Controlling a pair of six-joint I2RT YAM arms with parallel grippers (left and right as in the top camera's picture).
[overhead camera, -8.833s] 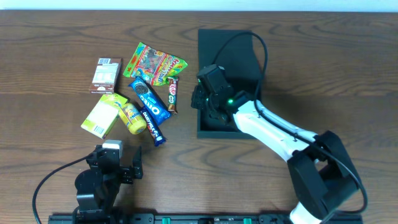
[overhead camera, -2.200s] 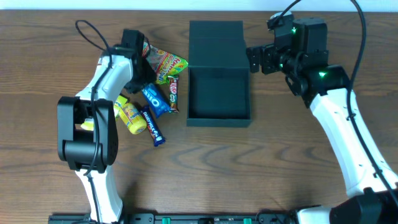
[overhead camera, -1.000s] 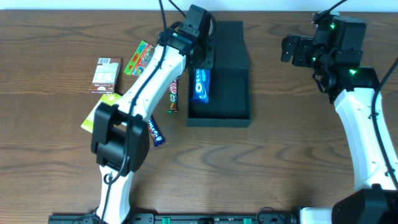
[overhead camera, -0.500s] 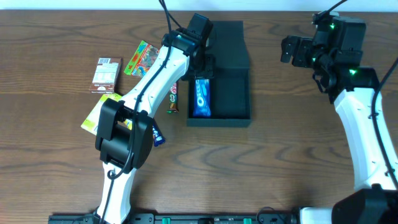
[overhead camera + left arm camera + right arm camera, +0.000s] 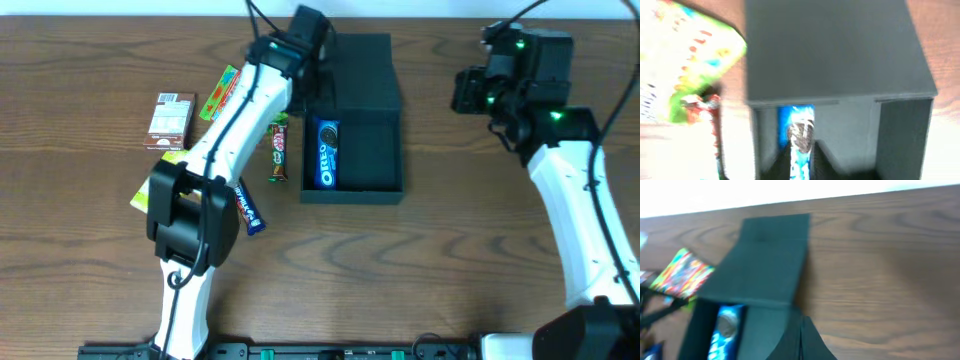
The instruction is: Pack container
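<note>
**Container packing: one item in, six counted outside**

Nearest, left of centre on the table (image 5: 450,270): a blue bar (image 5: 250,212) and a yellow-green pack (image 5: 150,192), the pack partly under the left arm (a yellow roll lies beneath the arm). All unpacked.

Mid-table: the container (image 5: 350,195), open, standing slightly right of centre. Inside, against its left wall, lies one blue cookie pack (image 5: 326,152), flat and lengthwise; the rest of the floor is bare. Just beside the container's left wall lies a chocolate bar (image 5: 278,152), unpacked.

Farther, left: a small brown carton (image 5: 170,120) and a bright candy bag (image 5: 220,92), both unpacked.

Far: the lid (image 5: 362,65), folded back flat on the table behind the container.

Left gripper (image 5: 803,146): closed on nothing, held over the container's far end above the cookie pack.

Right gripper (image 5: 802,327): closed on nothing, well apart to the container's right.

Judged status: early. One item is stowed, six are left, and the lid is not yet closed.
</note>
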